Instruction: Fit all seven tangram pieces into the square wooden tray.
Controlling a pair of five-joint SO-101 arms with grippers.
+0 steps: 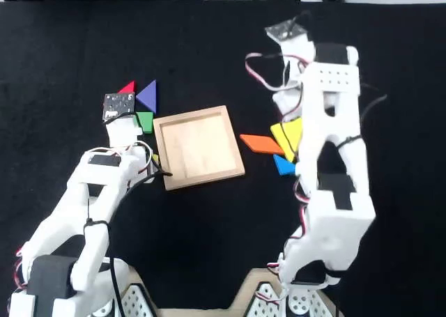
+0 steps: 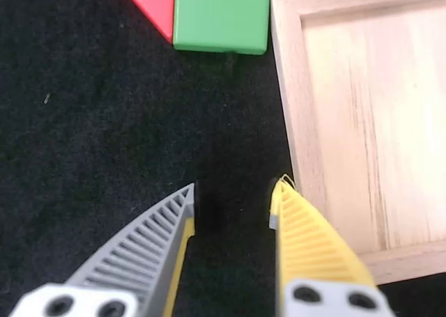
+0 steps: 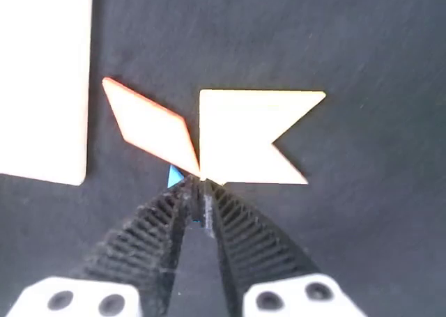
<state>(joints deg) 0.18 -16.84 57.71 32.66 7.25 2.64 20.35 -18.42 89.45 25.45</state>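
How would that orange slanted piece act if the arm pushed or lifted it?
The orange piece looks thin with straight edges, so probably stiff, not floppy. It lies flat on the black cloth, so it should slide or spin rather than roll or tip. Being so low, it is likely awkward to pinch.

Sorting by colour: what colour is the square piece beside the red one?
The square piece is green, best seen in the left wrist view.
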